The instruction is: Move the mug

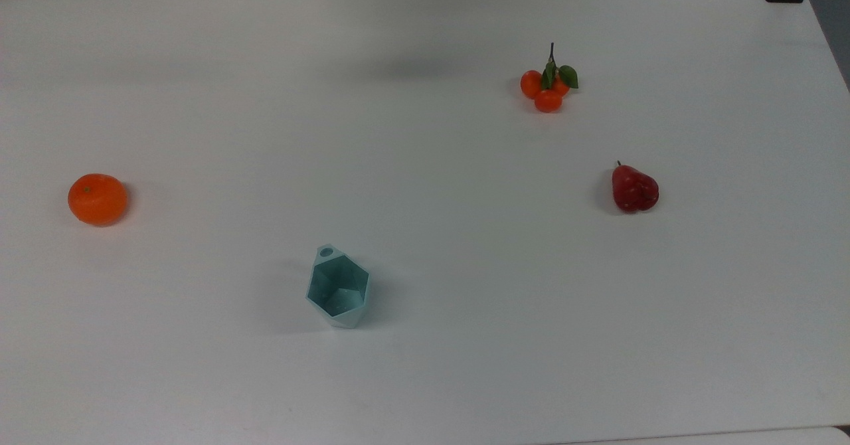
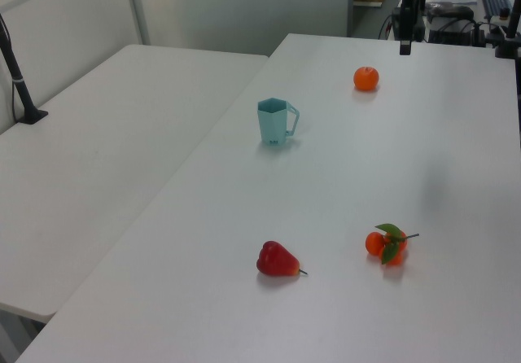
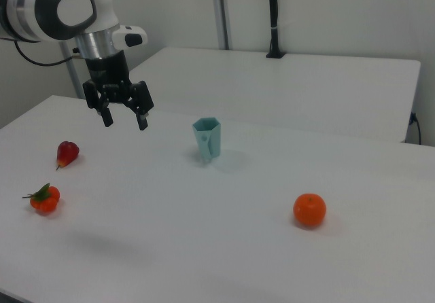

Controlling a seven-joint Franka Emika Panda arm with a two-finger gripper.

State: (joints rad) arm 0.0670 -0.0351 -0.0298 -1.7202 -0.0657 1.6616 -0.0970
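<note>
Mug first: the pale teal faceted mug with a hexagonal rim stands upright on the wide white table, at about seven o'clock from the table's middle in the top view, its small tab handle with a round hole pointing toward eleven o'clock. Nothing touches it.

By size, the white table comes first, a matt, bare surface running almost edge to edge in the top view. A second white table butts against it along a long seam in the left view, with a black pole clamped on its far part. Pale partition walls close the room behind in the right view, and a desk with dark equipment sits beyond the table at one o'clock in the left view.

Next is the white robot arm, at ten o'clock in the right view, hanging above the table. Its black two-finger gripper points down with the jaws spread and nothing between them, well apart from the mug.

Then the round orange at nine o'clock in the top view, the dark red pear-shaped fruit at three o'clock, and the cluster of small orange fruits with green leaves at one o'clock, all well apart from one another.
</note>
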